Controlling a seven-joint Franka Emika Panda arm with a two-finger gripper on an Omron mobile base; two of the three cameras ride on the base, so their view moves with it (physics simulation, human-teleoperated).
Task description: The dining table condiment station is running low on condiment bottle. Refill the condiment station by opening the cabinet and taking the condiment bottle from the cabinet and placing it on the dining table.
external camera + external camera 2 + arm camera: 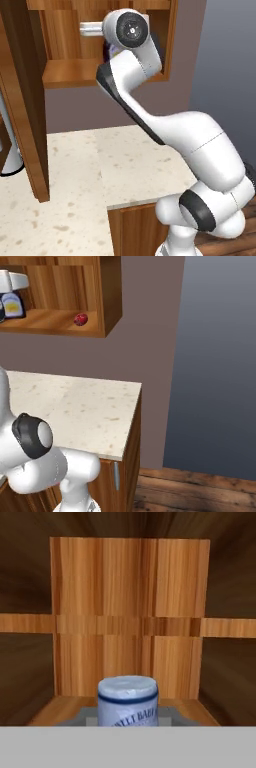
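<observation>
The condiment bottle point(128, 701) stands on the shelf inside the cabinet point(70, 72), pale cap centred low in the hand view, close ahead (presumably lined up for grasping). The claw's state cannot be told. A small red thing point(80, 319) lies further along the shelf, above the tabletop point(75, 406).

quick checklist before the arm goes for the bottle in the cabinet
1. Cabinet door open: ok, the door stands swung out at the left of the left base view and the shelf is exposed.
2. Condiment bottle in line with the hand: ok, its pale cap sits centred low in the hand view.
3. Bottle upright: ok.
4. Gripper open around the bottle: cannot tell, the finger tips are not visible.
5. Neighbours clear: cannot tell; a small red object lies further along the shelf, apart from the bottle.
</observation>
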